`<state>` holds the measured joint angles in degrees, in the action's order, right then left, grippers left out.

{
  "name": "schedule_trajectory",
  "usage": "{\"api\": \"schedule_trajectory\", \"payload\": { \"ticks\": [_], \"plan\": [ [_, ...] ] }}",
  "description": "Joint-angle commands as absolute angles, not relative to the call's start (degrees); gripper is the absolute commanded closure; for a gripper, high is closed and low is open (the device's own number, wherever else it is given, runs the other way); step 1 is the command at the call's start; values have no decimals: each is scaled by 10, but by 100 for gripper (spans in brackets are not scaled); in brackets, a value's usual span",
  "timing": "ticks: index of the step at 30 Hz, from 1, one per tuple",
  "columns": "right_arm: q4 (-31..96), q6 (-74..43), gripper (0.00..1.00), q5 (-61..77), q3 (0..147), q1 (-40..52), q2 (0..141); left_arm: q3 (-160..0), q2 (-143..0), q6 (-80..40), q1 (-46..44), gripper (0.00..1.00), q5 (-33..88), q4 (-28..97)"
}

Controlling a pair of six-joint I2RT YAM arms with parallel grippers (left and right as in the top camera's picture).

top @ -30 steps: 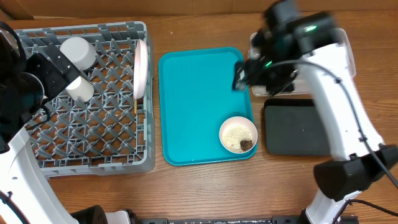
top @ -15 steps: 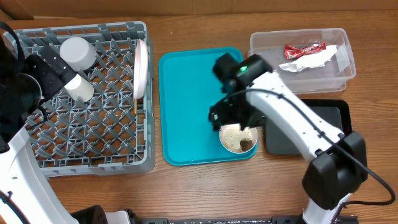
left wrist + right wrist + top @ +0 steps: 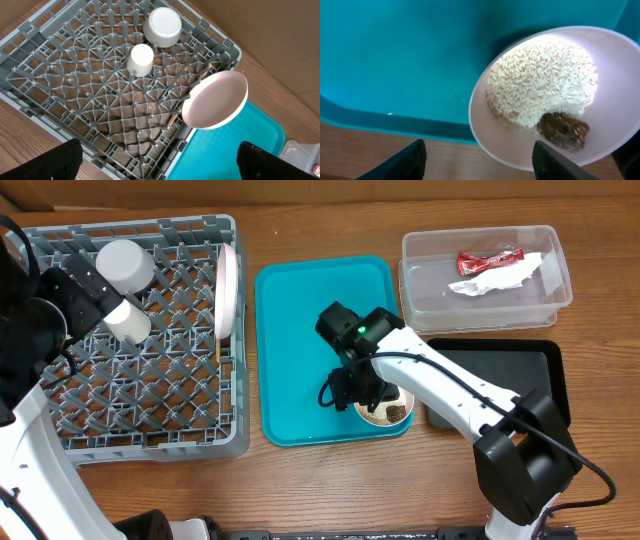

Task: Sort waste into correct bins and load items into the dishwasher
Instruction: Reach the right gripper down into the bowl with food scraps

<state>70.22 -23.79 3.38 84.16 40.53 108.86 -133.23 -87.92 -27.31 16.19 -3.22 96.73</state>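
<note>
Overhead: small white bowl [image 3: 397, 413] on teal tray [image 3: 300, 330] is half hidden by right gripper [image 3: 350, 392]. Right wrist: rice grains [image 3: 540, 80] and brown lump [image 3: 563, 130] are seen inside it (fingers closing, nothing gripped). Left gripper [image 3: 160, 162], spread wide and likewise empty, is held over the dish rack [image 3: 65, 80].

A brown wooden table [image 3: 300, 480] fills the background.
</note>
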Motion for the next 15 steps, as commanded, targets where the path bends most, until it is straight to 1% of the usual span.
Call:
{"api": "schedule_trajectory", "payload": {
  "ticks": [1,3,4,5,6,10,12,13,15],
  "plan": [
    [667,-173,33,26,809,406,1074,-1335,-881,-275,165,0,-30,968],
    [652,-160,40,26,793,407,1074,-1335,-881,-275,165,0,-30,968],
    [643,-160,48,27,784,407,1074,-1335,-881,-275,165,0,-30,968],
    [636,-160,51,26,778,407,1074,-1335,-881,-275,165,0,-30,968],
    [630,-160,52,26,774,407,1074,-1335,-881,-275,165,0,-30,968],
    [600,-160,76,44,773,410,1074,-1335,-881,-275,165,0,-30,968],
    [596,-161,83,46,773,416,1074,-1335,-881,-275,165,0,-30,968],
    [594,-160,89,46,773,422,1074,-1335,-881,-274,165,0,-30,968],
    [587,-160,94,46,773,433,1074,-1335,-881,-275,165,0,-30,968]
  ]
}}
